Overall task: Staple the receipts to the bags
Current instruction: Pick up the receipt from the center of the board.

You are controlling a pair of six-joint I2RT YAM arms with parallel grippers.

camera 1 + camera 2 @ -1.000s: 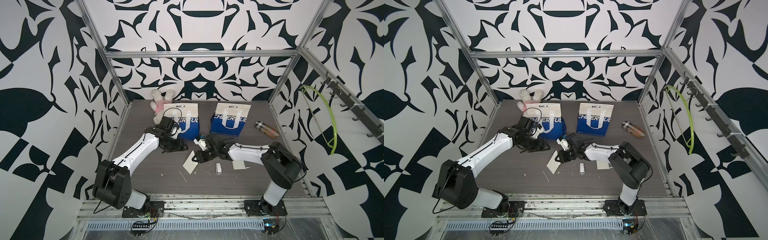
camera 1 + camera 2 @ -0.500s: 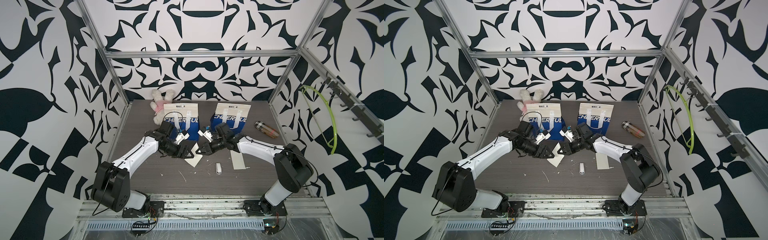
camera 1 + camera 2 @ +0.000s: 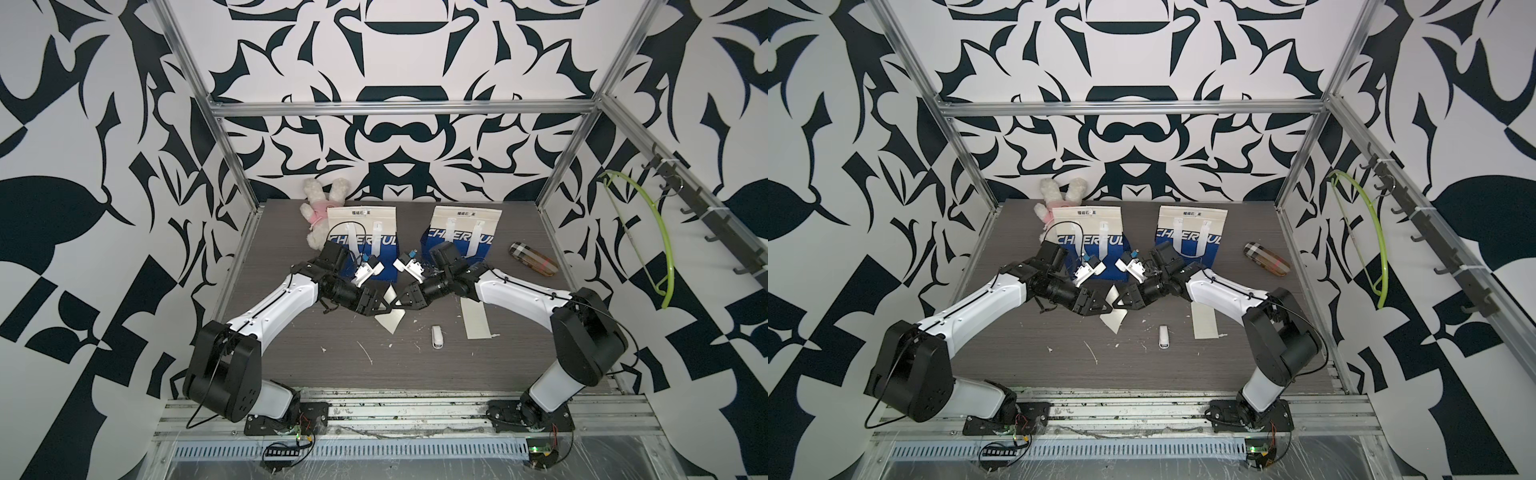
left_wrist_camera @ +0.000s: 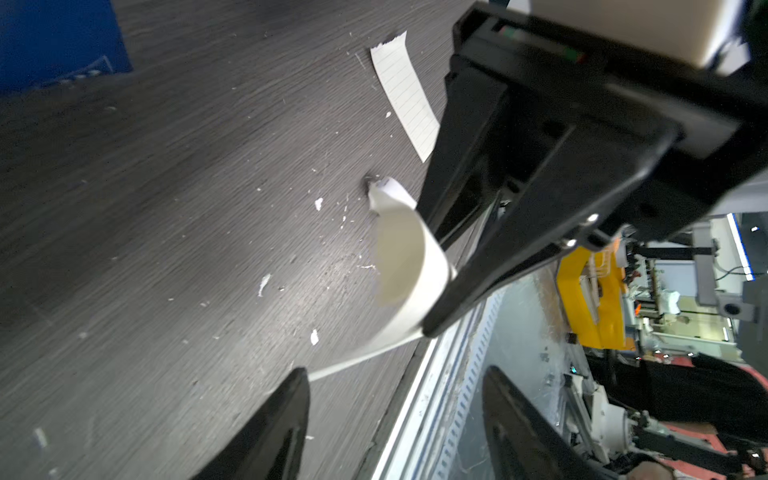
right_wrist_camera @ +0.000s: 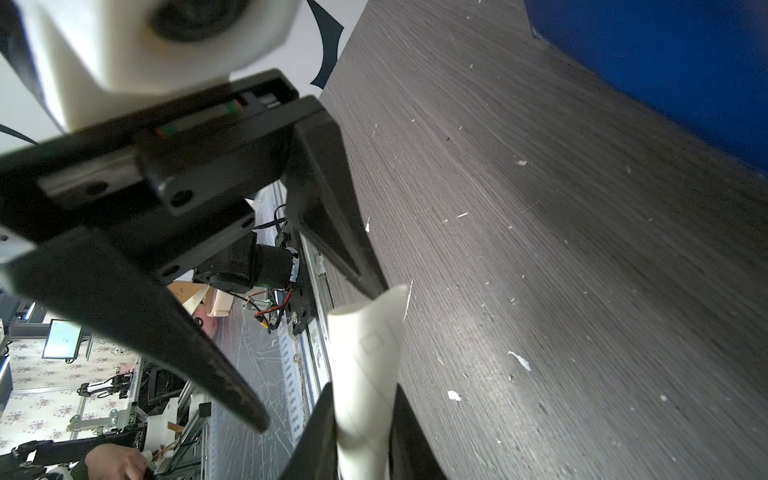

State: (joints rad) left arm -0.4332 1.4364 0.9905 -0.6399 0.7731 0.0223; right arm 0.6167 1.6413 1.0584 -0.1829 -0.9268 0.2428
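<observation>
Two blue-and-cream bags stand at the back in both top views, the left bag [image 3: 360, 232] and the right bag [image 3: 466, 226]. My right gripper [image 5: 363, 432] is shut on a curled cream receipt [image 5: 365, 361], held just above the table's middle [image 3: 390, 323]. Facing it tip to tip, my left gripper [image 4: 395, 399] stands open, its fingers [image 5: 328, 216] either side of the receipt's free end [image 4: 407, 266] without closing on it. Another receipt [image 3: 476, 318] lies flat to the right, also in the left wrist view [image 4: 405, 99]. In a top view the grippers meet at the left one [image 3: 1104, 305] and the right one [image 3: 1121, 301].
A small white stapler [image 3: 436, 336] lies in front of the grippers. A plush rabbit [image 3: 322, 208] leans at the back left, beside the left bag. A plaid pouch [image 3: 532, 259] lies at the right. Paper scraps dot the dark table [image 3: 291, 353].
My right gripper has lifted the receipt off the table and carried it back toward the middle. My left gripper has swung from the left bag to meet it.
</observation>
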